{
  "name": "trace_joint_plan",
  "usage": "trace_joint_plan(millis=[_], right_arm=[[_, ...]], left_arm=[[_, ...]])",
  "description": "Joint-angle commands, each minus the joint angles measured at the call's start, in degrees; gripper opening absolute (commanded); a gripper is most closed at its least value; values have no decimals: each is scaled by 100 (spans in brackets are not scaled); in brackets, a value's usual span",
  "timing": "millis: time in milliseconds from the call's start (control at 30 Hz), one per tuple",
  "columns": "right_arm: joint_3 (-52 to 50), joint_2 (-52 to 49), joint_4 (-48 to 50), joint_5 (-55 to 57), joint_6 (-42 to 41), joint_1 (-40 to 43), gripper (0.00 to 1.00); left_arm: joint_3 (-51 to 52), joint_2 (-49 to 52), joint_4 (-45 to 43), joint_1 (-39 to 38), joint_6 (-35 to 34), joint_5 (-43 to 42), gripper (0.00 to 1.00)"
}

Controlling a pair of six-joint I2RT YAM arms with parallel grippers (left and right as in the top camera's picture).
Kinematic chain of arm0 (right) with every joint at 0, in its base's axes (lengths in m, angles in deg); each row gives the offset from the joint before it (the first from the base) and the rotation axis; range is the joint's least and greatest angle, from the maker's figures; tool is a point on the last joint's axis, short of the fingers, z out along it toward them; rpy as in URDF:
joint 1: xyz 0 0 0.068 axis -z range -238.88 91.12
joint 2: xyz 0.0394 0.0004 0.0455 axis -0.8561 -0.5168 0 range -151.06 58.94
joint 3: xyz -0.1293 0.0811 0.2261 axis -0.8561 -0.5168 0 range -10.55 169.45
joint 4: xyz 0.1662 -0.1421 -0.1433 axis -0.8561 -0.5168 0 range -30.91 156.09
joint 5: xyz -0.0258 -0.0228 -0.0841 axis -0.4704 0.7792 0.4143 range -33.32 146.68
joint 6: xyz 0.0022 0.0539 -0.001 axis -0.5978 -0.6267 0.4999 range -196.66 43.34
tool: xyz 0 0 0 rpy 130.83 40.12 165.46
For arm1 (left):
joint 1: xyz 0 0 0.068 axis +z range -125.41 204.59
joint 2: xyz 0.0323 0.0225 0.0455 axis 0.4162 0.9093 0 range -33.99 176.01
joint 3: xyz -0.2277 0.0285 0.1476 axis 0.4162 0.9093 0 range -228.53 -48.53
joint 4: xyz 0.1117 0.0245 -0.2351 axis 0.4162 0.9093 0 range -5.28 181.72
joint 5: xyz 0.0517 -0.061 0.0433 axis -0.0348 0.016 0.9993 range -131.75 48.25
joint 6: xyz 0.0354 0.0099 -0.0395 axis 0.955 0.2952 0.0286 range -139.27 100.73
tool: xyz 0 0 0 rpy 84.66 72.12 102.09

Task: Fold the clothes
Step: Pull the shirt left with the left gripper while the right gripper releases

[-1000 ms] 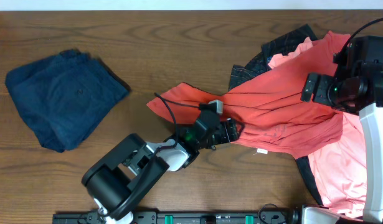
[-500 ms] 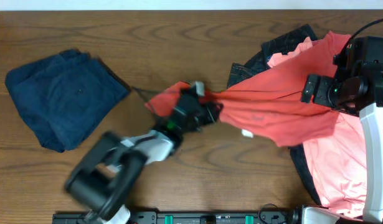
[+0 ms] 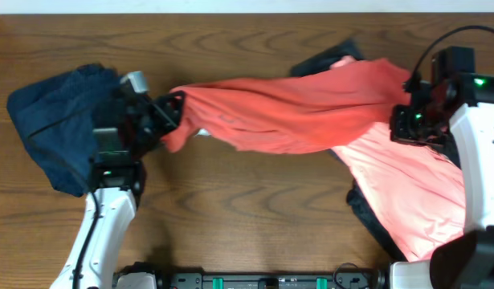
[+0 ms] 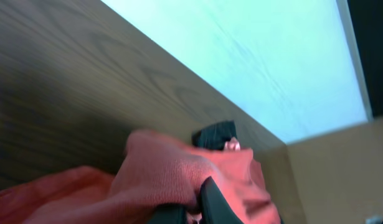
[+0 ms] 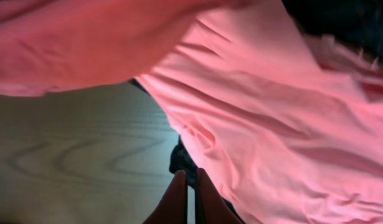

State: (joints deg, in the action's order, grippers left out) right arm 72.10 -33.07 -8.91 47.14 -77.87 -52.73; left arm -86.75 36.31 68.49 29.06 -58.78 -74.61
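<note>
red shirt [image 3: 287, 112] stretched, bunched | left hand [image 3: 171, 110] clamped on it | right hand [image 5: 186, 180] fingers together

Overhead, the light is even and fairly bright, and the red garment [image 3: 295, 112] casts a soft shadow on the table [image 3: 255, 209]. The left wrist view is smeared by motion blur, with a washed-out pale glare above. The right wrist view is soft, with a pale sheen on the wood.

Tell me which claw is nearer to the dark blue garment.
Left. The left claw, gripping the red shirt, is beside the dark blue garment; the right claw is far across the table.
</note>
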Motion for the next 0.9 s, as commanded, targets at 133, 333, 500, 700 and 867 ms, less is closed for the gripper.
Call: trace_joint_plan(millis=[133, 333, 500, 700, 867], right_arm=[[-1021, -723, 802, -833, 914, -660, 7], [-1569, -1364, 2249, -1093, 1115, -1434, 7], [-1613, -1880, 3486, -824, 798, -1932, 3], [-1613, -2428, 4247, 472, 249, -1956, 1], [-1613, -2922, 4358, 2312, -323, -1300, 1]], left_arm=[[-7, -118, 81, 577, 330, -57, 6], [-7, -114, 350, 575, 481, -57, 6], [-7, -114, 581, 575, 658, -57, 6], [-4, -114, 721, 575, 833, -57, 6], [-4, -114, 745, 584, 1274, 114, 6]])
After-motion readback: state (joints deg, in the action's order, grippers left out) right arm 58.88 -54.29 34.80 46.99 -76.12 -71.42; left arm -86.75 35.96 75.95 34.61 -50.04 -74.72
